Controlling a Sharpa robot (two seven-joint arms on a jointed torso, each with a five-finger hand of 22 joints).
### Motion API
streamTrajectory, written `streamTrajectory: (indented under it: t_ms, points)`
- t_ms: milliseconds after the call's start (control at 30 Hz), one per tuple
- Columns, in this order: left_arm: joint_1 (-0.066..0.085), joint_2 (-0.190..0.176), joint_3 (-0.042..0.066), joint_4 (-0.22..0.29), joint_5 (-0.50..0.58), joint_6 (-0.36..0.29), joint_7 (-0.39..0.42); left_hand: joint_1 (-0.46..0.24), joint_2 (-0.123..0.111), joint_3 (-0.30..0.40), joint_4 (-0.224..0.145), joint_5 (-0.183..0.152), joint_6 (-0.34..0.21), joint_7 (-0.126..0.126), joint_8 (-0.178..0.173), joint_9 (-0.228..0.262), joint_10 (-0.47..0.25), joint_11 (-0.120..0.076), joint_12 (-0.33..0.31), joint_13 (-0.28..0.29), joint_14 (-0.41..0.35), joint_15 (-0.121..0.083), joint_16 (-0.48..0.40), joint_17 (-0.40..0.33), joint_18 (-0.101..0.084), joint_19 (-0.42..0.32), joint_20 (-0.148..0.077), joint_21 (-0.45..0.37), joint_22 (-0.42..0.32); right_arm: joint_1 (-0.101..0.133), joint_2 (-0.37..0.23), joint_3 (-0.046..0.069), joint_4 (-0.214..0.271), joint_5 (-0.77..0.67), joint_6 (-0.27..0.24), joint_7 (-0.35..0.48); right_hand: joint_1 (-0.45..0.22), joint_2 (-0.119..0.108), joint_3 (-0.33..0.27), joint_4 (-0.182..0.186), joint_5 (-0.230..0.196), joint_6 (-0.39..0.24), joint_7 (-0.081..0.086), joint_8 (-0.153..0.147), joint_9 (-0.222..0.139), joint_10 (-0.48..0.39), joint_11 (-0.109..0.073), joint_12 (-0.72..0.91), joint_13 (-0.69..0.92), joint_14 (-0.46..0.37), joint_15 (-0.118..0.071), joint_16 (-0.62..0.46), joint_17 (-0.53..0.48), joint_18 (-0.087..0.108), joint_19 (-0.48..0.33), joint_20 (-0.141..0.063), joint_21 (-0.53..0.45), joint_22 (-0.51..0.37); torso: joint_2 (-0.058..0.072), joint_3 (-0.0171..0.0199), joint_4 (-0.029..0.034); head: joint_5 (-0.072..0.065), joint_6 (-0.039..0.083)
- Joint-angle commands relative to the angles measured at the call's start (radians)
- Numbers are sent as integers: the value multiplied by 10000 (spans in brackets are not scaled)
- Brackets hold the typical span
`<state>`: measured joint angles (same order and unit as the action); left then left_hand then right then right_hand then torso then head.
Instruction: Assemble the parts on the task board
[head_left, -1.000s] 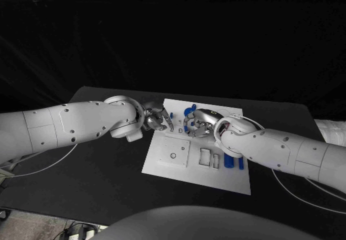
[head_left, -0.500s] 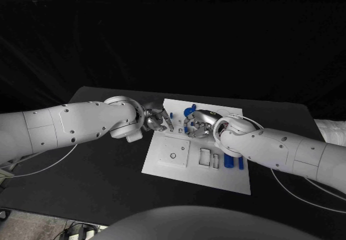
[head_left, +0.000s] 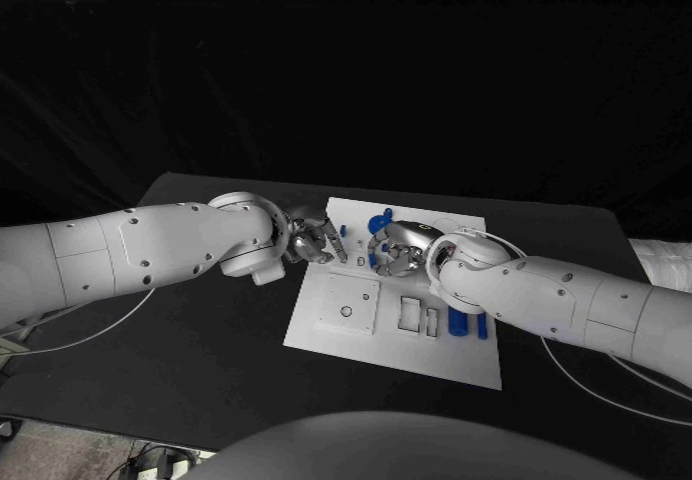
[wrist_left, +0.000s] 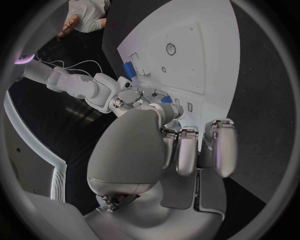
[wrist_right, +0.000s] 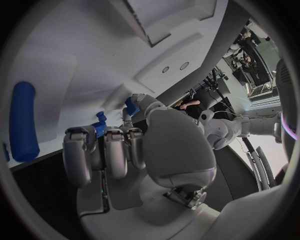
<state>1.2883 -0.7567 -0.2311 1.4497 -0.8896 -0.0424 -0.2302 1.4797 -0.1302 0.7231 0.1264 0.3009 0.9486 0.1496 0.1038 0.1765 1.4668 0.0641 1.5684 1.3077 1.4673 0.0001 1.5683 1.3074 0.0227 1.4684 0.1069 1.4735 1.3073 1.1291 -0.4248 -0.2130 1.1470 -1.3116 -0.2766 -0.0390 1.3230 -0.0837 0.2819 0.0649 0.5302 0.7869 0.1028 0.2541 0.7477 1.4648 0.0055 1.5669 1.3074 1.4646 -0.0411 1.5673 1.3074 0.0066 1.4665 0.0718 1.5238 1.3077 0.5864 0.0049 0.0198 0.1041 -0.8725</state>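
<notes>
Flat white rectangular task board (head_left: 454, 352), smooth matt plate with recessed rectangular and round cut-outs, lies mid-table on the black matt table (head_left: 188, 340).

Left silver many-fingered hand (head_left: 312, 241), metallic with rounded glossy segments, sits at the board's far left edge; fingers curled inward. In the left wrist view the left hand (wrist_left: 181, 145) has its fingers folded together over the board; whether they grasp anything cannot be told.

Right silver many-fingered hand (head_left: 394, 248) sits over the board's far middle, just beside the left one. In the right wrist view small blue plastic parts lie beyond the right hand's fingers, on the board surface.

Long blue cylindrical peg (wrist_right: 24, 121), smooth, round-ended, lies flat on the board; seen also at the board's right side (head_left: 457, 322).

Small blue rounded pieces (head_left: 379, 220) stand at the board's far edge.
</notes>
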Motion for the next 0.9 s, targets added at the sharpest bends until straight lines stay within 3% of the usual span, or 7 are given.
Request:
streamTrajectory:
  t_ms: [33,167,300,433,667,767,900]
  points:
    - [-3,14,6,21,3,229,-64,-87,-23,-22,-15,-31,75,-22,36,9,1040,-14,24,2631,1035,30,25,2633,44,441,38,-50,2277,-7,15,-1,-13,-132,296,-67,-33,-97,54,-27,-109,-101,-22,-94,-78,1060,89,39,2634,1062,65,35,2634,100,559,65,-44,2412,-1,0,3,0,-1]
    - [-4,-5,6,30,7,259,-119,-87,-23,-22,-15,-31,75,-22,36,9,1040,-14,24,2631,1035,30,25,2633,44,441,38,-50,2277,-7,17,-1,-25,-159,392,-85,-129,-139,6,-19,-946,-351,-8,-492,-538,1060,112,39,2634,1062,79,35,2634,109,530,89,-77,2399,1,2,1,2,-1]
    - [-4,-20,6,33,8,271,-158,-87,-22,-22,-15,-31,75,-22,36,9,1040,-14,24,2631,1035,30,25,2633,45,441,38,-51,2276,-7,14,-1,-31,-182,388,-65,-207,-150,-142,15,-1953,-1079,-4,-1176,-1153,1060,133,39,2634,1062,95,35,2634,123,488,116,-125,2381,0,1,-3,18,-1]
    - [-4,-22,6,36,8,291,-183,-96,-10,-34,-20,-52,71,-23,43,7,1040,-16,24,2631,1035,28,25,2633,47,434,36,-62,2272,-7,-1,-1,-22,-192,317,-20,-247,-119,-416,48,-2740,-1464,-56,-1615,-1691,1060,64,39,2634,1062,76,35,2634,129,478,88,-140,2377,3,-1,-1,9,-1]
    - [-4,-37,6,48,8,285,-200,-100,-9,-41,-25,-59,64,-23,44,4,1040,-17,24,2631,1035,27,25,2633,46,436,35,-58,2274,-6,-82,-1,59,-216,-127,160,-285,-136,-621,89,-3094,-1525,-124,-1732,-1937,1060,31,39,2634,1062,44,35,2634,138,451,64,-172,2364,4,2,5,-6,-1]
    - [-4,-57,6,57,9,241,-187,-277,8,-226,84,-137,42,-11,76,-4,1040,-5,24,2631,1035,40,25,2633,48,426,43,-76,2268,5,-147,-1,110,-188,-527,360,-360,-129,-823,199,-3483,-1525,-136,-1777,-2111,1060,17,39,2634,1062,27,35,2634,143,435,47,-192,2357,-1,3,-2,-4,-1]
    - [-2,-78,6,72,10,113,-123,-1133,141,-1738,800,211,45,-80,238,33,1040,-43,24,2631,1035,56,25,2633,50,413,79,-106,2257,137,-309,14,295,59,-1159,767,-547,-137,-1163,490,-3953,-1336,-125,-1725,-2305,1060,23,39,2634,1062,27,35,2634,146,428,39,-206,2353,-4,1,-4,-34,-1]
